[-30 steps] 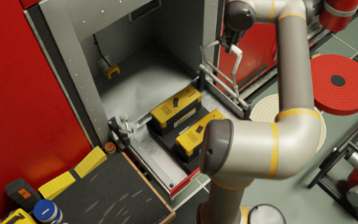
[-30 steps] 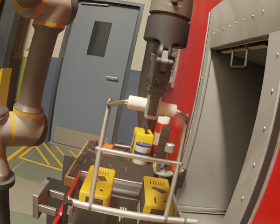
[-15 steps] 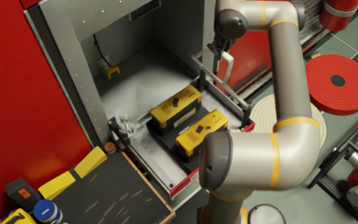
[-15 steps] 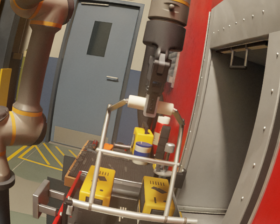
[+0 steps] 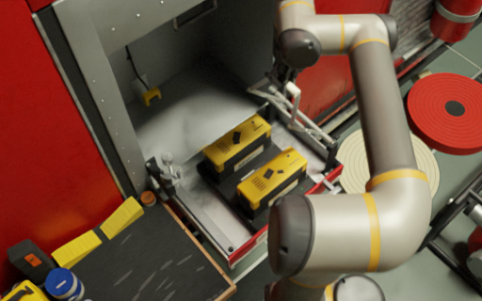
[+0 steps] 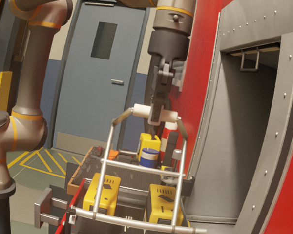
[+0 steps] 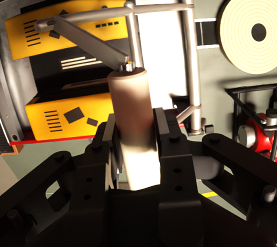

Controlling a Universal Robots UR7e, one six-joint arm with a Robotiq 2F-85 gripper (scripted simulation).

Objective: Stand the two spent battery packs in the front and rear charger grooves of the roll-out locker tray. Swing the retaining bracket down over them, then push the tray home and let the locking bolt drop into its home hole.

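Note:
The retaining bracket's white roller handle (image 6: 155,114) (image 7: 131,114) (image 5: 293,91) sits between the fingers of my gripper (image 6: 155,118) (image 7: 135,130), which is clamped on it. The bracket's metal frame (image 6: 139,171) (image 5: 298,117) stands raised and tilted above the tray, hinged at the tray's right side. Two yellow battery packs stand in the black charger grooves of the pulled-out tray: the front one (image 5: 271,182) (image 6: 102,192) (image 7: 69,116) and the rear one (image 5: 237,141) (image 6: 164,204) (image 7: 67,24). The locking bolt (image 5: 167,165) (image 6: 176,157) stands at the tray's left side by the locker frame.
The grey locker bay (image 5: 195,94) opens behind the tray, with a yellow plug (image 5: 152,95) at its back. A black mat (image 5: 152,258) with yellow wedges lies left of the tray. Coiled hoses, one cream (image 5: 350,162) and one red (image 5: 453,113), lie on the floor to the right.

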